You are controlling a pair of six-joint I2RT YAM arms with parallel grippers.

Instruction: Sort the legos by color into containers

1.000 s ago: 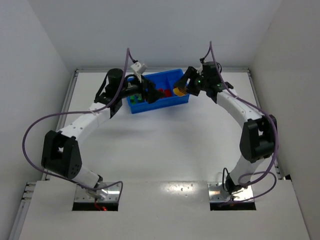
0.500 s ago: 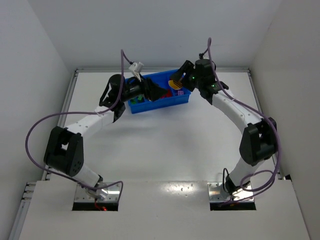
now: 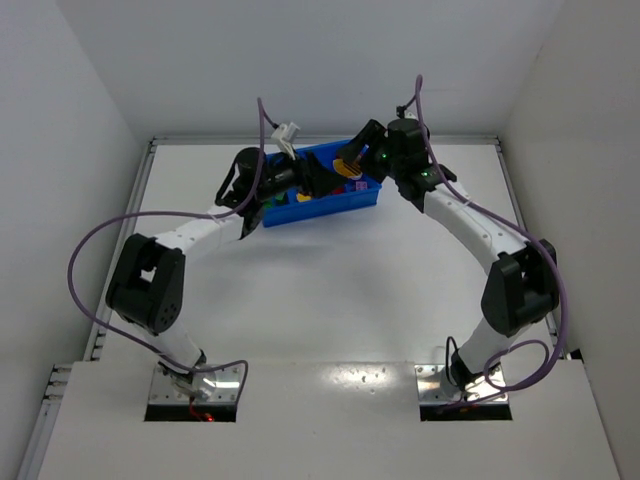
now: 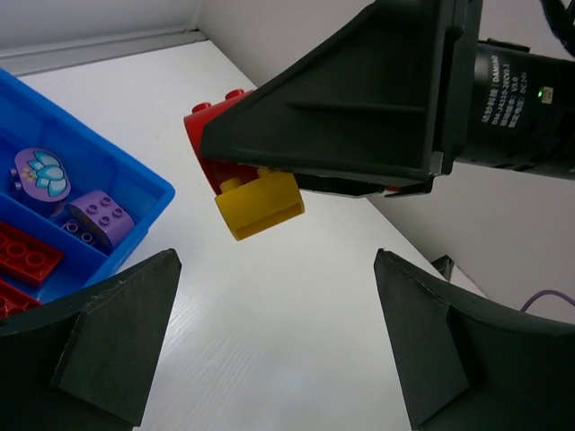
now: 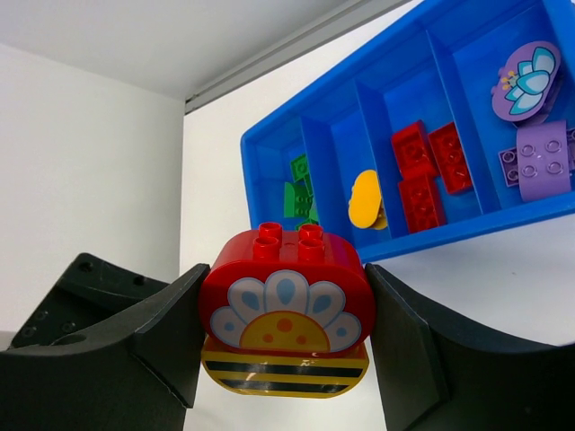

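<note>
My right gripper (image 5: 286, 334) is shut on a stack of two legos: a rounded red brick with a flower print (image 5: 286, 301) on a yellow black-striped brick (image 5: 284, 373). In the top view it hangs over the right end of the blue tray (image 3: 335, 203). The tray's containers (image 5: 467, 229) hold green (image 5: 299, 190), yellow (image 5: 365, 199), red (image 5: 424, 171) and purple (image 5: 532, 157) legos, one colour each. My left gripper (image 4: 278, 350) is open and empty beside the tray's right end (image 4: 148, 193). It faces the held stack (image 4: 259, 205).
White side walls and a back wall close in the table. My two grippers (image 3: 318, 180) (image 3: 352, 162) sit very near each other over the tray. Purple cables loop off both arms.
The left gripper has slid right along the tray toward its right end. The right gripper has carried the red and yellow stack left and a little up, over the tray.
</note>
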